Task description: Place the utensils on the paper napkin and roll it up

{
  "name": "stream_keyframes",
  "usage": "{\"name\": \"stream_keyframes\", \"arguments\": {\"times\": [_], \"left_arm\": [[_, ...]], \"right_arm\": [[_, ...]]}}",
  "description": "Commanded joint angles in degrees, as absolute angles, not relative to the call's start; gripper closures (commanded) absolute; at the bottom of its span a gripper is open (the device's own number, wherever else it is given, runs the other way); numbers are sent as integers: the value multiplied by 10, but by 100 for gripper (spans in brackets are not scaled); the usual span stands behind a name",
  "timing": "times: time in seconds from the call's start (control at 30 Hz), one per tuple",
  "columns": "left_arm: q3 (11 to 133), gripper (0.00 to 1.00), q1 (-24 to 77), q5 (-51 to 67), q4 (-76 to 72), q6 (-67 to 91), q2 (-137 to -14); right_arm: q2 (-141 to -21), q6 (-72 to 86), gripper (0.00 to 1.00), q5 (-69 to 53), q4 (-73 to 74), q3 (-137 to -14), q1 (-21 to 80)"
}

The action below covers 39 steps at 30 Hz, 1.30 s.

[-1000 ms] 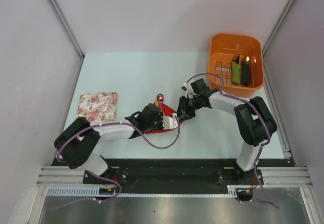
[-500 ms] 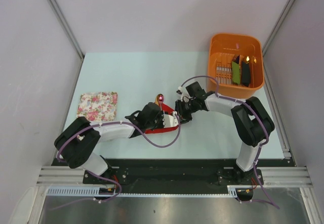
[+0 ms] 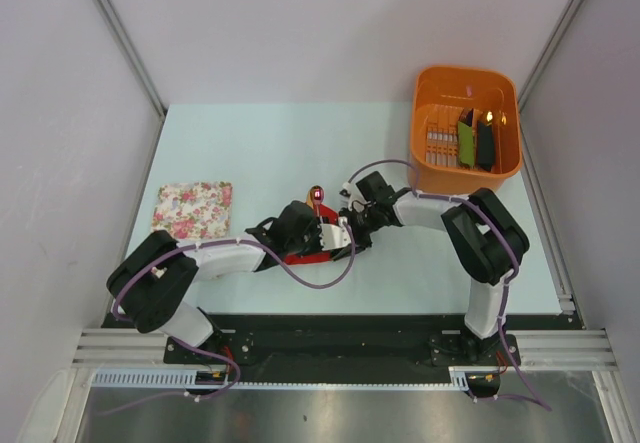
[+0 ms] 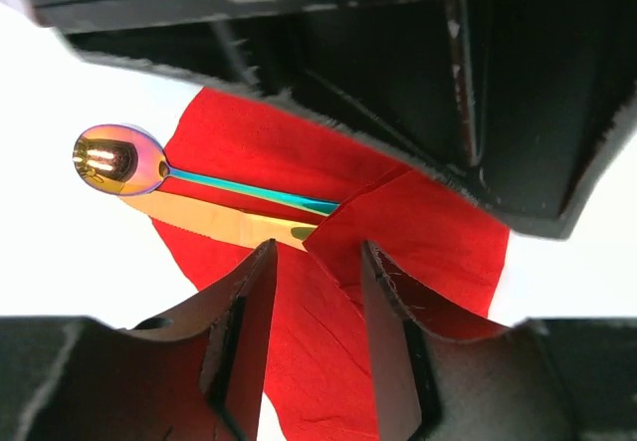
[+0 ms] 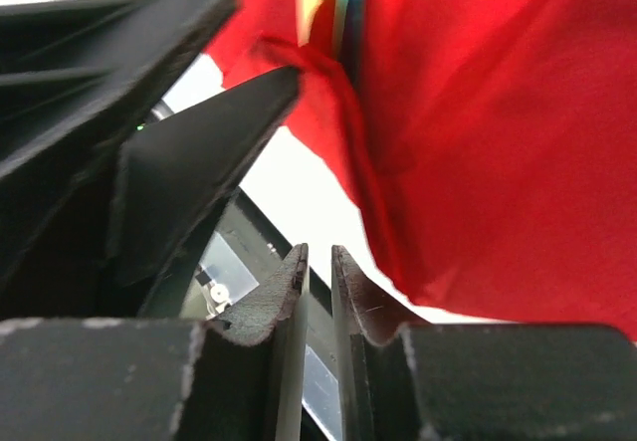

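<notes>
Paper napkin (image 4: 398,232) sits midway along the counter's (image 3: 250,143) near edge, utensils (image 4: 229,224) lying on it (spoon bowl overhanging). I see the left pincer (image 4: 317,252) parted over the sheet and the right pincer (image 5: 318,254) at a narrow, empty slit.

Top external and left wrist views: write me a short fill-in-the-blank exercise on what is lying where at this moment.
1. The utensils run under a fold of the ____ paper napkin.
2. The spoon bowl sticks out past the napkin's edge over the bare ____.
3. The green and black items lie inside the orange ____.
4. The floral cloth lies on the ____ arm's side.
Missing words: red; table; basket; left.
</notes>
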<state>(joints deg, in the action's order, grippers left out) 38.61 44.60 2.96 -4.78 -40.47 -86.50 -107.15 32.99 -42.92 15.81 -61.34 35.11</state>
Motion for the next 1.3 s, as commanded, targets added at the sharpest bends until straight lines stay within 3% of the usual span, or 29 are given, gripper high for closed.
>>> {"name": "stream_keyframes", "arguments": {"times": [0.0,0.3,0.53,0.87,1.27], "left_arm": [[406,55,439,33,-47,-389,-859],[424,50,411,68,11,-283,-807],[429,48,335,231,122,-92,-697],[369,67,265,452,76,151,-757],[400,79,209,444,44,192,-885]], "right_arm": [[-1096,337,81,-417,147,-624,347],[-1132,346,83,-417,127,-624,332],[-1131,347,83,-417,126,-622,331],[-1123,335,85,-408,128,-626,336],[-1127,327,86,-404,133,-630,338]]}}
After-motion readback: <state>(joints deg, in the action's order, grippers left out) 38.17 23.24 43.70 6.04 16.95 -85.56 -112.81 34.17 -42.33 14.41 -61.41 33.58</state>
